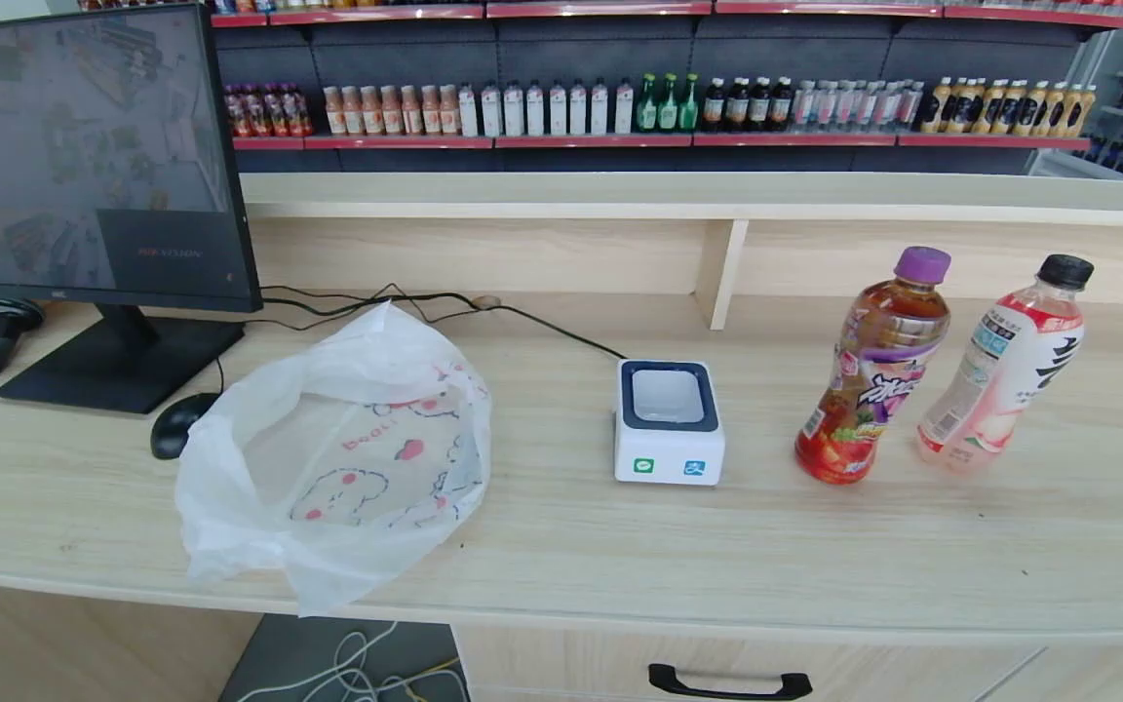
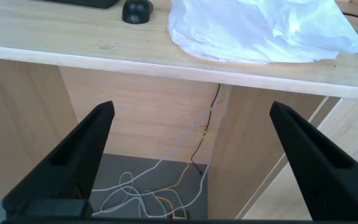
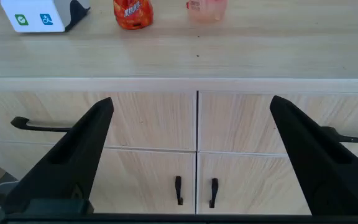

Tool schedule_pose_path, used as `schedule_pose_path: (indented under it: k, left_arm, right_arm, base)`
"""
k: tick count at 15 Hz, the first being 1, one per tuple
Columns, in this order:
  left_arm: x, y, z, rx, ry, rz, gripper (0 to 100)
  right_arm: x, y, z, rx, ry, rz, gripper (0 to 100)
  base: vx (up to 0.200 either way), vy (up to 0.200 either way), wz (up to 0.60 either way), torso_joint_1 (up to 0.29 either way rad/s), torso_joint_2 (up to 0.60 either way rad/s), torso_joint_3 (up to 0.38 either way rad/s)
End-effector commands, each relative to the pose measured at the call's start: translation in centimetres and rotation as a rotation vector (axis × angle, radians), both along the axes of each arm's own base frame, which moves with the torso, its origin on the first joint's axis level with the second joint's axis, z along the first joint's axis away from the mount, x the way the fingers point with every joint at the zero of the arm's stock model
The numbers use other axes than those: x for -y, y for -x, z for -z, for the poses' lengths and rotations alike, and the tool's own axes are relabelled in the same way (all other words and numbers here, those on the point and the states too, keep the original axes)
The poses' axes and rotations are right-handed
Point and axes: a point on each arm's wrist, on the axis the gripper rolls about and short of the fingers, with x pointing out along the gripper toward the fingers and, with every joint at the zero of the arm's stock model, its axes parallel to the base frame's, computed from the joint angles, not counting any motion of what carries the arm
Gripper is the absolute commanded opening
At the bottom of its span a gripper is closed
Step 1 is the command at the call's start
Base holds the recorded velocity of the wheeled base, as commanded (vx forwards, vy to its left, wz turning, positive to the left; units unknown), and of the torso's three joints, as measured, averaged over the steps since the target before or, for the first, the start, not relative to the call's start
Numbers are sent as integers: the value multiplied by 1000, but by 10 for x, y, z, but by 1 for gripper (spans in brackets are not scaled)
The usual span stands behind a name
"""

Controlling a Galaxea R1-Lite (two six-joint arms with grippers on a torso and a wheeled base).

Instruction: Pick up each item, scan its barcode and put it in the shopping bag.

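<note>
1. Your left gripper [image 2: 191,109] and right gripper [image 3: 191,102] hang wide open, empty, in front of the pale wooden counter [image 1: 561,546].
2. The white plastic shopping bag [image 1: 337,458] gapes beside the white box scanner [image 1: 669,419], ready.
3. The purple-capped red bottle [image 1: 873,370] and black-capped pink bottle [image 1: 1005,366] stand upright at the right, free for grasping.

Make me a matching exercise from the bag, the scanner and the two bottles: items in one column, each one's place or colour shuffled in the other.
1. shopping bag
2. scanner
3. purple-capped bottle
4. black-capped bottle

A. red-brown drink inside
B. farthest to the robot's left of the four
C. farthest to the robot's right of the four
D. white box between bag and bottles

Pairs: 1-B, 2-D, 3-A, 4-C.
</note>
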Motion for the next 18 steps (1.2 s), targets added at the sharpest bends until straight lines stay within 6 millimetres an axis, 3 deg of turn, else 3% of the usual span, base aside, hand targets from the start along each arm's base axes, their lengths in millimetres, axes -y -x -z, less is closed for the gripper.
schedule_pose_path:
  k: [1, 2, 3, 5, 7, 9, 10, 12, 15, 18]
  left_arm:
    - [0, 0, 0, 0, 0, 0, 100]
    - [0, 0, 0, 0, 0, 0, 100]
    - [0, 0, 0, 0, 0, 0, 100]
    - [0, 0, 0, 0, -2, 0, 100]
    - [0, 0, 0, 0, -3, 0, 100]
    - [0, 0, 0, 0, -3, 0, 100]
    - [0, 0, 0, 0, -2, 0, 100]
    - [0, 0, 0, 0, -2, 0, 100]
    - [0, 0, 0, 0, -2, 0, 100]
    - [0, 0, 0, 0, 2, 0, 100]
  right_arm:
    - [0, 0, -1, 5, 2, -2, 100]
    - [0, 1, -6, 36, 2, -2, 100]
    - [0, 0, -43, 91, -4, -37, 100]
    - [0, -20, -83, 109, -21, -125, 100]
    - [-5, -68, -118, 191, -22, -121, 100]
    - [-8, -107, -127, 265, -24, -109, 100]
    - [-11, -142, -132, 346, -26, -109, 100]
    - [-14, -161, -139, 367, -34, -119, 100]
    - [-36, -191, -143, 335, -43, -233, 100]
    - [-52, -250, -160, 362, -9, -260, 100]
  base:
    - [0, 0, 0, 0, 0, 0]
    - [0, 0, 0, 0, 0, 0]
    - [0, 0, 0, 0, 0, 0]
    - [0, 0, 0, 0, 0, 0]
    - [0, 0, 0, 0, 0, 0]
    - [0, 0, 0, 0, 0, 0]
    - [0, 0, 0, 0, 0, 0]
    - [0, 0, 0, 0, 0, 0]
    - [0, 0, 0, 0, 0, 0]
    - [0, 0, 0, 0, 0, 0]
